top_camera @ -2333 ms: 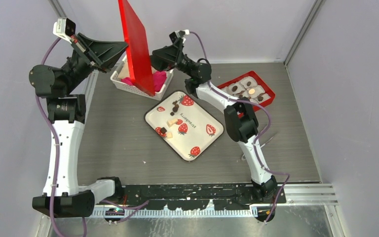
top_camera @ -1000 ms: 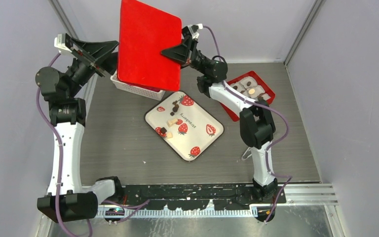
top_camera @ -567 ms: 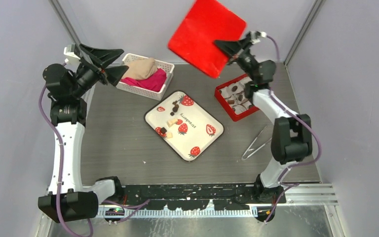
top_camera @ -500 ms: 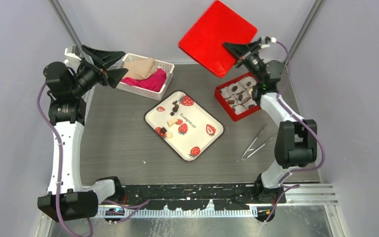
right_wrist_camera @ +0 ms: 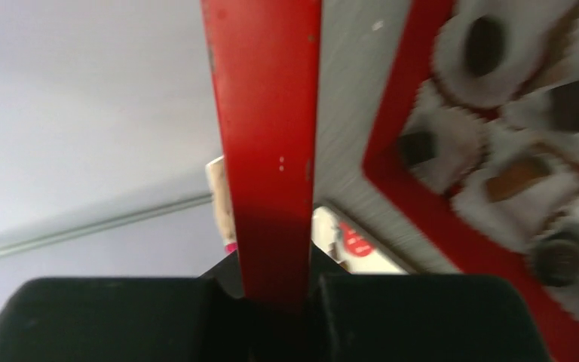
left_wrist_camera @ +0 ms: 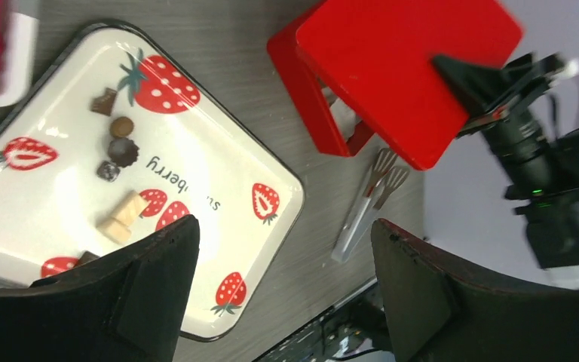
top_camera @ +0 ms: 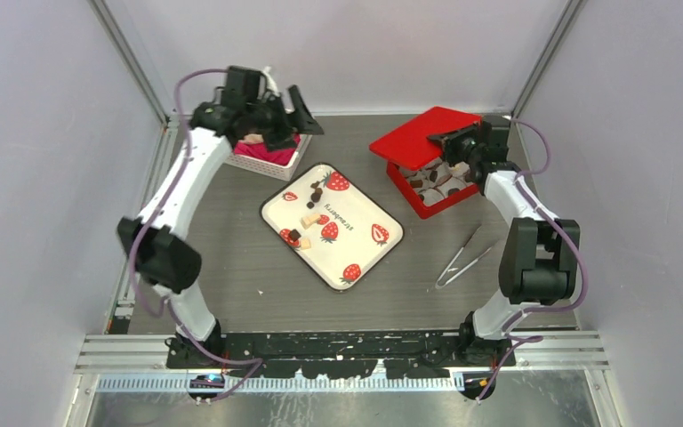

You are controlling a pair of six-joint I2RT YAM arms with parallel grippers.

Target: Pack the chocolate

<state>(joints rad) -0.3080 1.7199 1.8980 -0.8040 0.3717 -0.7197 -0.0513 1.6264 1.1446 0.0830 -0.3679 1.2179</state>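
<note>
Right gripper (top_camera: 442,140) is clamped on the red lid (top_camera: 416,142), held tilted over the red box (top_camera: 412,203). Chocolate (right_wrist_camera: 486,41) sits inside the box, just beneath this claw. Further lumps lie on the strawberry tray (top_camera: 369,253), well apart. Left gripper (left_wrist_camera: 284,234) stands wide, empty, near the white basket (top_camera: 271,160).

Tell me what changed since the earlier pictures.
The right gripper, shut on the red lid, carried it rightward from above the basket to over the red box. The left gripper opened and swung to the basket. The tray, chocolates and tongs stayed put.
</note>
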